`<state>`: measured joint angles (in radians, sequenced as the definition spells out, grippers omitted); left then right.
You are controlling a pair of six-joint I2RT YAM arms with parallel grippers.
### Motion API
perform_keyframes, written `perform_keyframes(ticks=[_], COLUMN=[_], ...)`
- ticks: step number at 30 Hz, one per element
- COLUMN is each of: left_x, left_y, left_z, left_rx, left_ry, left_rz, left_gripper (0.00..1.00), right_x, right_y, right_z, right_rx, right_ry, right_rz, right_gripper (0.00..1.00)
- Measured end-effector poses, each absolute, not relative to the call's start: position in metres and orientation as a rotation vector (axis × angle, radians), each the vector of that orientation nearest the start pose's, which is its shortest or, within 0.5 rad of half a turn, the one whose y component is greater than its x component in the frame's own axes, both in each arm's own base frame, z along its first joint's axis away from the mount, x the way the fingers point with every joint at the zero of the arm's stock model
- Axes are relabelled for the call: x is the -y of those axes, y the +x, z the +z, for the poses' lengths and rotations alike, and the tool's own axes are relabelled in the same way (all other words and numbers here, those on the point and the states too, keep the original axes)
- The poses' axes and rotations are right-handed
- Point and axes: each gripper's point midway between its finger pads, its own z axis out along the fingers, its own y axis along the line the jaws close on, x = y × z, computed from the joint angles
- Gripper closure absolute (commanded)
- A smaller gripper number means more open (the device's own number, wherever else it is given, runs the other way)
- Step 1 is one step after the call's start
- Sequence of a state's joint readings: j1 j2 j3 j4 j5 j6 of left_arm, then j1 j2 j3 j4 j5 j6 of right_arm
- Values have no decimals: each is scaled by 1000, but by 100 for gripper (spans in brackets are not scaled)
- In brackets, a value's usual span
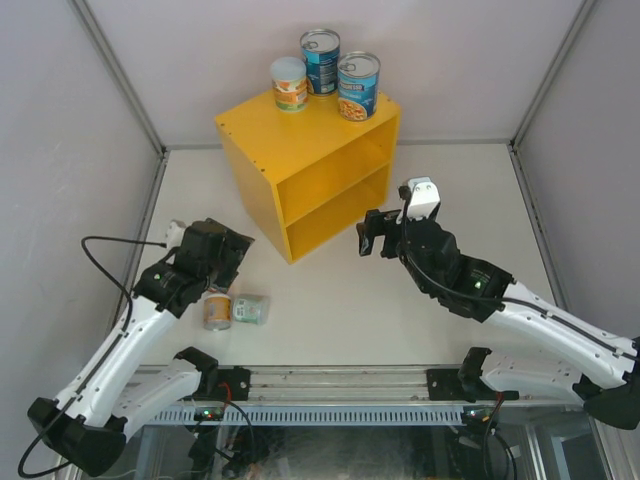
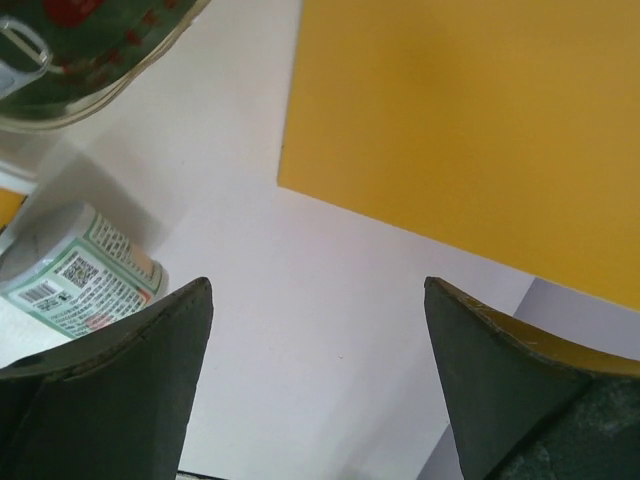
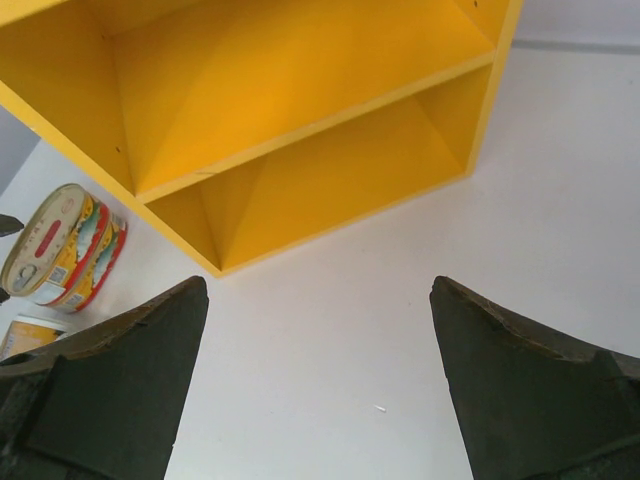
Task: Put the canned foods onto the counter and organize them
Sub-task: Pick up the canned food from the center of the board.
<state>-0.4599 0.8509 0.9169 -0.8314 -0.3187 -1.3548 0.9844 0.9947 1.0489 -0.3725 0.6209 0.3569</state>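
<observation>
Yellow unit: the bright yellow box-shaped shelf unit (image 1: 300, 165) stands at an angle on the white table (image 1: 400, 320). Its open front and one inner shelf face the right arm.
On its top: a small round pale-lidded can (image 1: 289, 83), a tall blue-labelled can (image 1: 320, 60) and a second blue-labelled can (image 1: 358, 86) stand upright, close together along the far edge.
On the table: a small orange-labelled can (image 1: 217, 309) lies on its side (image 1: 250, 308) just beside another small lying can, both close under the left wrist.
Oval tin: a flat oval tin with a red-yellow label (image 3: 60, 245) and a pull-ring lid sits near the unit's left corner. The left arm hides it in the top view.
In the way: the left arm faces the unit's plain closed side wall, not its open front.
Writing: the lying can's white-green label carries a QR code and a barcode, with print too small to read. The second blue can shows a picture of yellow food. No brand is legible.
Left pincer (image 2: 318, 290): fingers apart with nothing between them, over bare table. The white-green can is just off its left finger.
Right pincer (image 3: 318, 290): spread wide and gripping nothing, pointed at the unit's open front.
</observation>
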Motion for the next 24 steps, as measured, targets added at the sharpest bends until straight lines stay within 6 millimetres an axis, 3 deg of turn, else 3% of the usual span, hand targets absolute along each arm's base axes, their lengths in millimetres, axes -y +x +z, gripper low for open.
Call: perform_keyframes(ticks=[11, 24], left_x=[99, 93], left_y=[234, 207], left_z=[160, 109], left_rx=[-2038, -2163], left_ry=[-1493, -1693], left_rz=[-484, -186], left_gripper=[0, 0], right_x=[-204, -192], right_y=[247, 253], right_z=[296, 282], right_rx=[-1839, -1860], right_ry=[-116, -74], right_rz=[351, 322], right_gripper=[8, 7])
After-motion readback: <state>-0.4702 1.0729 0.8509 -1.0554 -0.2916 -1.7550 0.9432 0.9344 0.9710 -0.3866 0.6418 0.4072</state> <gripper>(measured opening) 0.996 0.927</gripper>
